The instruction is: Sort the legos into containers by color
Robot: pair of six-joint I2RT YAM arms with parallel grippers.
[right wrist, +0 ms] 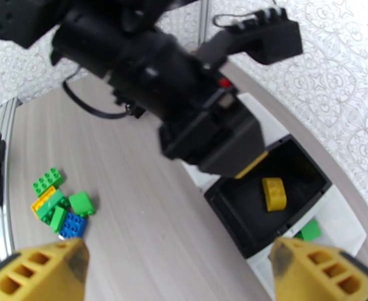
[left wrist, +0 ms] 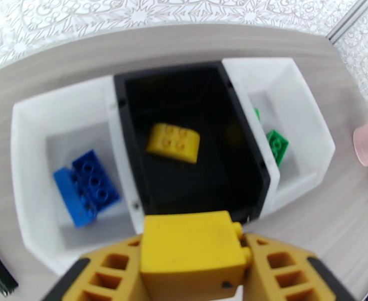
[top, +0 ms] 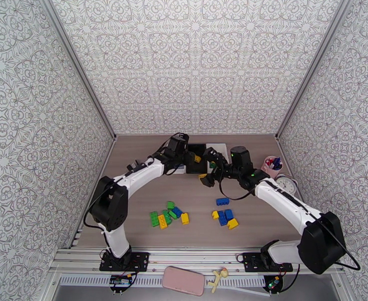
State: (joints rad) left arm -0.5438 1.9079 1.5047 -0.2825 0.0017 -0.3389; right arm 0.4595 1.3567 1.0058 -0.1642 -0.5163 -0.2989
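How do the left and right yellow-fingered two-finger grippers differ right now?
Left gripper is shut on a yellow plastic lego brick; right gripper is open wide, empty. Left gripper hangs at the near rim of the black rectangular plastic bin, which holds another yellow brick; right gripper hangs over bare wooden tabletop near that bin. Both have yellow slotted fingers.

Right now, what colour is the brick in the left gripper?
Yellow brick; best in left wrist view.
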